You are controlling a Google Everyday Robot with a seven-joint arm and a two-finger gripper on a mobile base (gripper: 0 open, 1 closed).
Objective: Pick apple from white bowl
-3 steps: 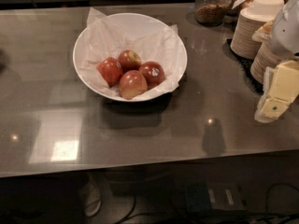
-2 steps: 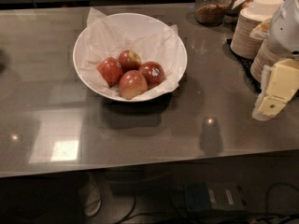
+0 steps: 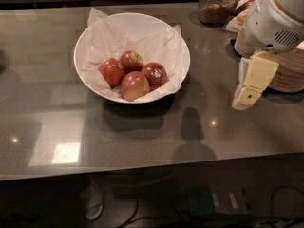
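Note:
The white bowl [image 3: 95,37], wide and lined with crumpled white paper, sits on the grey counter left of centre. It holds several apples. The apple [image 3: 154,74], deep red with a small white sticker, lies at the right of the cluster. A paler orange-pink apple [image 3: 134,85] lies in front, one with a yellow-green patch [image 3: 131,60] behind, and another red one [image 3: 111,71] at the left. My gripper [image 3: 246,98] hangs from the white arm at the right, above the counter, well right of the bowl and holding nothing.
A stack of tan paper bowls [image 3: 288,74] stands behind the gripper at the right edge. A glass jar [image 3: 215,6] with brown contents stands at the back right. The counter's front edge [image 3: 152,167] runs across below, with cables on the floor beyond.
My gripper has moved left, closer to the bowl. The bowl and the apples have not moved.

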